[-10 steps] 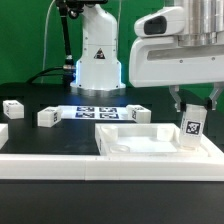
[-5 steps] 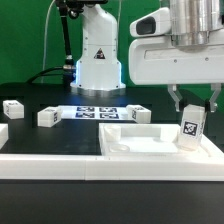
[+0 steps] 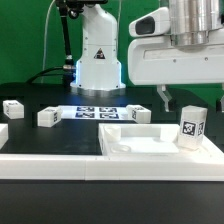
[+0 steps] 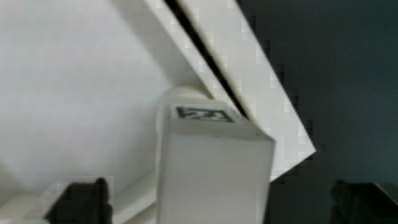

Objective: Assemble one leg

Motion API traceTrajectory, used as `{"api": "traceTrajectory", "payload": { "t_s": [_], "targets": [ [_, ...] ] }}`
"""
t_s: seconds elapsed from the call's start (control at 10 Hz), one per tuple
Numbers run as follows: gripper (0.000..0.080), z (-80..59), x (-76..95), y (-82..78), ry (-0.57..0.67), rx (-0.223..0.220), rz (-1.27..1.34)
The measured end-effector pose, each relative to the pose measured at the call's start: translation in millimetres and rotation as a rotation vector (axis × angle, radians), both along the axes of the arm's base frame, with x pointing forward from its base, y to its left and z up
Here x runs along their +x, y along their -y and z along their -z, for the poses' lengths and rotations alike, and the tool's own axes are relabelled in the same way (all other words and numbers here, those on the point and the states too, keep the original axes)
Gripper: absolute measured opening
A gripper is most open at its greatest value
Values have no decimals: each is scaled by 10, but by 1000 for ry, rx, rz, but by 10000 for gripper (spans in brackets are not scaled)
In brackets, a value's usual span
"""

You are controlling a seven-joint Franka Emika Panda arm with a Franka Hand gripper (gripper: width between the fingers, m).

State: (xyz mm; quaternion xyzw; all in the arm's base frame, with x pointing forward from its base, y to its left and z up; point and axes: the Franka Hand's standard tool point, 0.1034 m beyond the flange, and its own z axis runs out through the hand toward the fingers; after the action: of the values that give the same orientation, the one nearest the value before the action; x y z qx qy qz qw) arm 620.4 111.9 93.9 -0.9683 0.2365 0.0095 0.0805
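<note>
A leg (image 3: 190,126), a small white post with a black-and-white tag, stands upright in the near corner of the large white tray-like part (image 3: 140,146), at the exterior view's right. My gripper (image 3: 190,99) hangs just above it, open, one finger on each side of the leg's top and clear of it. In the wrist view the leg (image 4: 214,165) stands between my two dark fingertips (image 4: 80,200), with a gap on both sides, against the tray's rim (image 4: 231,60). The gripper (image 4: 222,202) holds nothing.
Three more white legs lie on the black table: one (image 3: 12,108) at the exterior view's left, one (image 3: 47,117) beside it, one (image 3: 140,114) behind the tray. The marker board (image 3: 95,112) lies before the robot base (image 3: 98,65). A white rail (image 3: 50,160) runs along the front.
My fingers have spread apart and let go of the leg, and the gripper has moved slightly sideways. The leg stays standing in the tray's corner.
</note>
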Motion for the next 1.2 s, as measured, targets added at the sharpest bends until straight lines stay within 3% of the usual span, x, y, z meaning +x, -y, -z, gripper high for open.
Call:
{"api": "traceTrajectory", "payload": {
  "t_s": [0.1,0.7,1.2],
  "targets": [
    [640,0,-3,-10,13,-5,-87],
    [649,53,13,-118,144,-133,-750],
    [649,55,21,-93,163,-150,-961]
  ]
}}
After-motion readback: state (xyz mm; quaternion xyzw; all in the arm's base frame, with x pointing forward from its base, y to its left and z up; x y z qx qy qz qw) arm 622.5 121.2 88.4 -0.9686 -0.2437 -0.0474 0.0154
